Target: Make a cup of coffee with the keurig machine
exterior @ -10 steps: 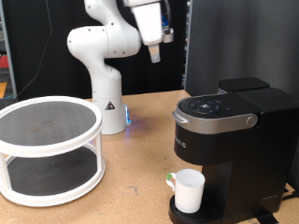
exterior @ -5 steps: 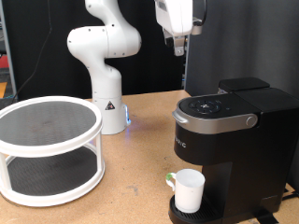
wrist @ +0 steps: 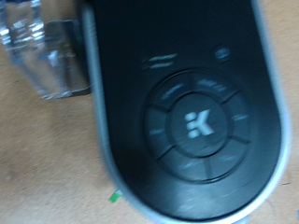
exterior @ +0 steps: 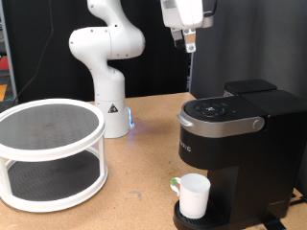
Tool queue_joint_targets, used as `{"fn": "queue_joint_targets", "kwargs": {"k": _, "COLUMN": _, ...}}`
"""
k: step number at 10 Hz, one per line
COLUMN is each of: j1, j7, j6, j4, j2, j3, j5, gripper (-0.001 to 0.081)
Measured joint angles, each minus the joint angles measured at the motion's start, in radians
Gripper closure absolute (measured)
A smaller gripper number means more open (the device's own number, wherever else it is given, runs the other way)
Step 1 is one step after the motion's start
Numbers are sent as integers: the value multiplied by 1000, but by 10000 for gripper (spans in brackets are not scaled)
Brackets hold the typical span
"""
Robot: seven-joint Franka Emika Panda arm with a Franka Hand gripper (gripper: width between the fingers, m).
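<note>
The cup (exterior: 195, 195) stood on the round base of the coffee machine (exterior: 240, 144), at about 5 o'clock in the exterior view. A white two-shelf rack (exterior: 50, 153) sat on the surface (exterior: 134, 182) at 8 o'clock. The claw (exterior: 189, 40) hung high above the machine's closed lid, at 1 o'clock, holding nothing; I could not tell how wide it was open.

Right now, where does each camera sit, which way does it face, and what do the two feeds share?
Exterior view: off the arm, looking across the table at the keurig machine, the cup on its base, a white two-tier rack, the arm and raised gripper.
Wrist view: on the hand, looking down onto the machine's lid buttons; a clear finger shows at the top left.
Shared: the machine's top.
</note>
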Motion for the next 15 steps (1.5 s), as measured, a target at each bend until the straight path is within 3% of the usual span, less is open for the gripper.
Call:
{"fn": "queue_joint_targets", "kwargs": {"k": 2, "j1": -1, "j7": 42, "j6": 29, "j4": 26, "j2": 26, "j3": 18, "j5": -6, "gripper": 3}}
{"fn": "queue_joint_targets", "kwargs": {"k": 10, "j1": -2, "j7": 170, "j6": 18, "j4": 199, "j2": 218, "j3": 71, "j5": -53, "gripper": 3}}
{"fn": "queue_joint_targets", "kwargs": {"k": 15, "j1": -2, "j7": 174, "j6": 14, "j4": 201, "j2": 243, "j3": 76, "j5": -77, "gripper": 3}}
